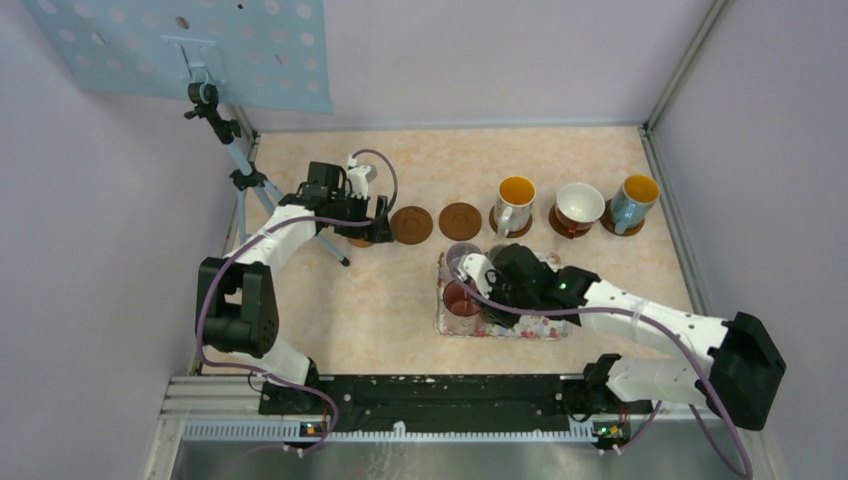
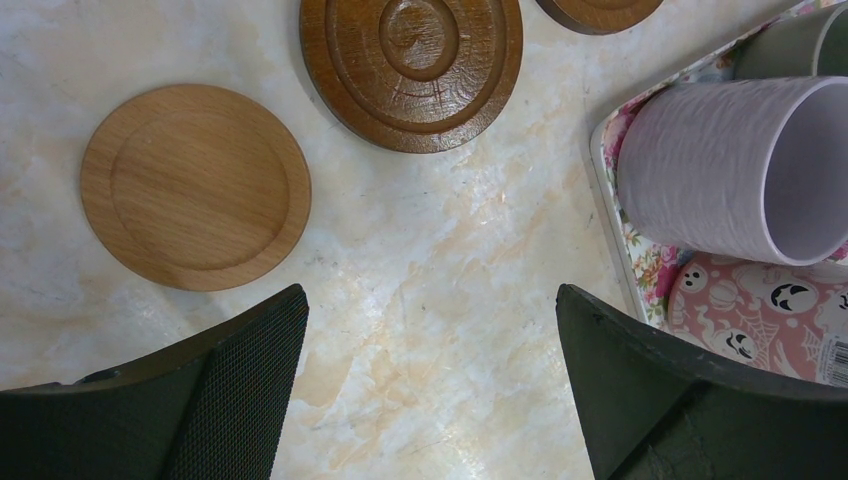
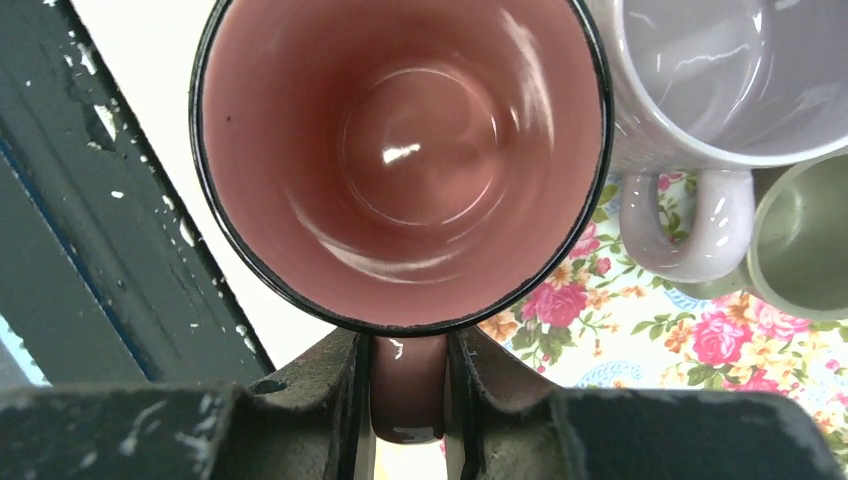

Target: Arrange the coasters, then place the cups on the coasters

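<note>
While the right jaws clench the handle of the pink cup [image 3: 400, 160], the left jaws stand wide apart above the desk [image 2: 450, 330].

Nearest, the pink cup is upright at the left end of the floral tray [image 1: 545, 328]; I cannot tell if it rests on the tray. Close beside it on the tray are the lavender cup [image 3: 720, 80] and the grey-green cup [image 3: 805, 240]. Farther, the released left jaws hang over bare desk, with a light coaster [image 2: 195, 187] just beyond them and a dark coaster [image 2: 410, 65] near it. To the right in the far row, the orange-inside white cup [image 1: 515, 203], the wide white cup [image 1: 578, 207] and the light blue cup [image 1: 634, 203] each sit on a coaster.
</note>
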